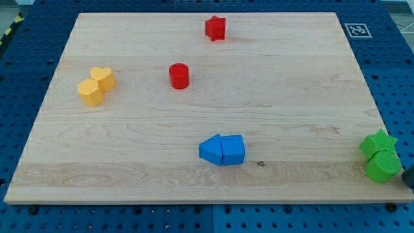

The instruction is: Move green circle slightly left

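1. Tip at bench's right edge near the bottom corner, bare rod, nothing held, just right of green circle.
2. Green star touching circle above.
3. Approach step; next, short leftward push.

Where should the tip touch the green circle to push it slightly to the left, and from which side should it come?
Push on the right flank of the green circle, coming from the view's right. My tip already sits there at the frame edge. The green star touches the circle from above, so keep the push low and centred; it may drag along.
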